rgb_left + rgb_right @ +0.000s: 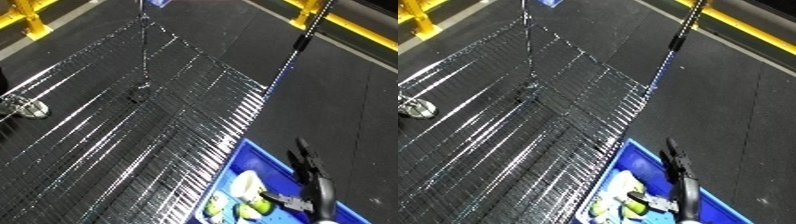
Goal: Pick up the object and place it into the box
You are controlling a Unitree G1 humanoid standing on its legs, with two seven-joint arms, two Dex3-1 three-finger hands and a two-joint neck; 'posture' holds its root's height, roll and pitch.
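right black hand point(306, 162) over blue plastic bin point(253, 155), fingers' state unclear | pale green-white objects point(244, 185) inside, blurred, cut off | left hand unseen

Bin point(258, 160) right of wire shelf point(115, 130)

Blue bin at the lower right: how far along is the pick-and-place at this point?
Looks done: the blue bin already holds pale yellow-green objects. In hand: the right hand is above the bin, fingers straight, and nothing shows in it. Left: I see no further object on the wire mesh surface; a person's shoe sits at its left edge. The left hand is out of view.
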